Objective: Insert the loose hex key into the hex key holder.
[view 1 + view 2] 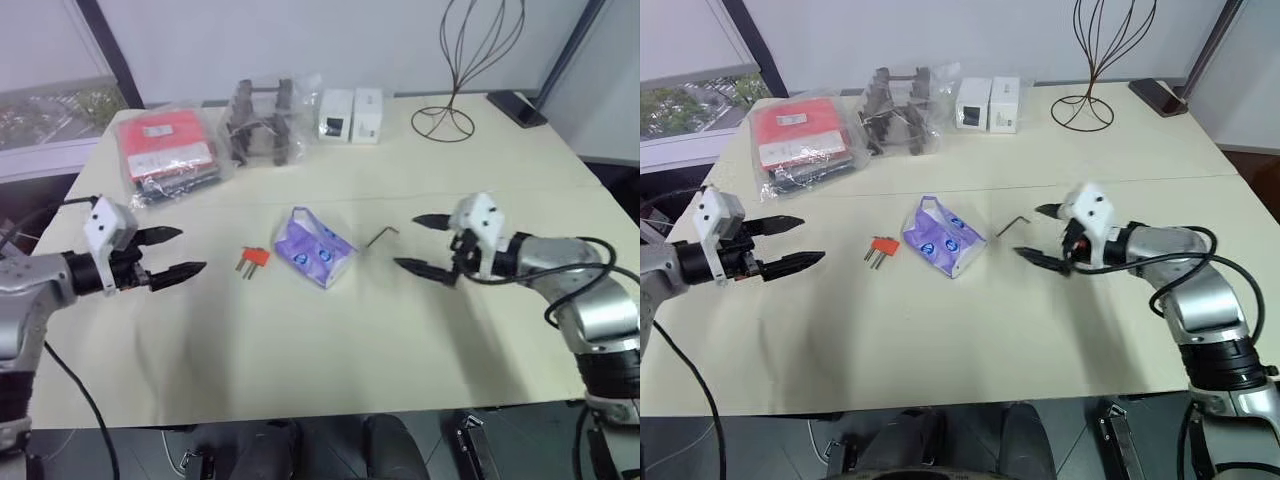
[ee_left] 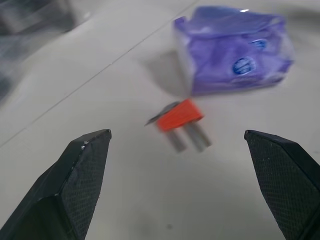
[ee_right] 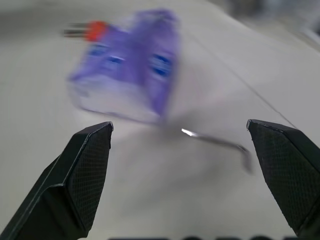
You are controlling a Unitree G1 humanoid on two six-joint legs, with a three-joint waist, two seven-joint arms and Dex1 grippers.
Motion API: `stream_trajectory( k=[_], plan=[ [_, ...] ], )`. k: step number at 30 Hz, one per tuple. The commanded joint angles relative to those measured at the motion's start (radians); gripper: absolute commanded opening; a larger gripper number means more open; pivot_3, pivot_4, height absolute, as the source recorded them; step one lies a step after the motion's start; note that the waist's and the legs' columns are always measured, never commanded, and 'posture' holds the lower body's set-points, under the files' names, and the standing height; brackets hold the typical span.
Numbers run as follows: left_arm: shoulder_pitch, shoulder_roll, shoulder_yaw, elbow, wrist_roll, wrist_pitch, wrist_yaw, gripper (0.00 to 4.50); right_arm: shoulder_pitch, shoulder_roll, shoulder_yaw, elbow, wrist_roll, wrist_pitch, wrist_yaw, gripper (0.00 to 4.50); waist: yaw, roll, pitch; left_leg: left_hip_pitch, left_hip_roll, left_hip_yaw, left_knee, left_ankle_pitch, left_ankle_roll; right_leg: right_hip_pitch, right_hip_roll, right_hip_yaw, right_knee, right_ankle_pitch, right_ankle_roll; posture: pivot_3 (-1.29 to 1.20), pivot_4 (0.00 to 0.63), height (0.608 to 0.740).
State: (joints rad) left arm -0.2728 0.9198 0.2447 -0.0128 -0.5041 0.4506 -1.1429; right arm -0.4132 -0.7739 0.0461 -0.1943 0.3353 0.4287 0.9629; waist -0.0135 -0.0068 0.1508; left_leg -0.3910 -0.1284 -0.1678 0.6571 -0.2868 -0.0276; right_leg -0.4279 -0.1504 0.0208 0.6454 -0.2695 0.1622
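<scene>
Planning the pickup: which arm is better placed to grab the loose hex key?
Probably the right: its open end effector sits beside the loose hex key; the left end effector faces the hex key holder.

The loose hex key (image 1: 381, 237), a thin grey L-shaped rod, lies flat on the table just ahead of the right gripper (image 1: 428, 243), apart from its spread fingertips, short bent end toward that hand. The hex key holder (image 1: 254, 259), a small red-orange block with short dark keys projecting like prongs, lies flat a little ahead of the left gripper (image 1: 180, 252), untouched, prongs pointing roughly back toward that hand.
</scene>
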Motion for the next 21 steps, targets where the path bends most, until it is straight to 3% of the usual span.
stream_trajectory(
  k=[1, 8, 16, 19, 21],
  plan=[
    [-0.053, 0.041, -0.025, -0.042, -0.023, 0.005, -0.073, 4.46, -0.031, 0.035, 0.078, -0.046, -0.046, -0.066, 0.023, 4.5, 0.0, 0.0, 0.0, 0.0, 0.0, 0.0, 0.0, 0.0, 0.0, 0.0, 0.0, 0.0, 0.0, 0.0, 0.0, 0.0, 0.15, 0.74],
    [-0.128, 0.02, -0.069, -0.017, -0.005, 0.0, -0.077, 4.46, -0.128, 0.127, 0.239, 0.167, -0.254, -0.319, 0.015, 4.5, -0.003, 0.0, 0.0, 0.0, 0.0, 0.0, 0.001, 0.0, 0.0, 0.0, 0.0, 0.0, 0.0, 0.0, 0.0, 0.0, 0.15, 0.74],
    [-0.064, -0.04, -0.076, -0.062, -0.001, 0.005, -0.02, 4.46, -0.283, 0.268, 0.328, 0.547, -0.411, -0.562, -0.019, 4.5, -0.008, 0.0, 0.001, 0.0, 0.0, 0.0, 0.0, 0.0, 0.0, -0.001, 0.001, 0.0, 0.002, 0.0, 0.0, 0.0, 0.15, 0.74],
    [-0.025, -0.057, -0.074, -0.089, -0.002, 0.004, 0.007, 4.5, -0.311, 0.295, 0.343, 0.65, -0.432, -0.644, 0.0, 3.6, -0.008, 0.0, 0.001, 0.0, 0.0, 0.0, 0.0, 0.0, -0.001, -0.001, 0.0, 0.0, 0.002, 0.0, 0.0, 0.0, 0.15, 0.74],
    [-0.013, -0.062, -0.069, -0.099, -0.004, 0.006, 0.018, 4.5, -0.318, 0.303, 0.337, 0.676, -0.431, -0.672, 0.011, 2.58, -0.008, 0.0, 0.001, 0.0, 0.0, -0.001, 0.0, 0.0, -0.001, -0.001, 0.001, 0.0, 0.002, 0.0, 0.0, 0.0, 0.15, 0.74]
  ],
)
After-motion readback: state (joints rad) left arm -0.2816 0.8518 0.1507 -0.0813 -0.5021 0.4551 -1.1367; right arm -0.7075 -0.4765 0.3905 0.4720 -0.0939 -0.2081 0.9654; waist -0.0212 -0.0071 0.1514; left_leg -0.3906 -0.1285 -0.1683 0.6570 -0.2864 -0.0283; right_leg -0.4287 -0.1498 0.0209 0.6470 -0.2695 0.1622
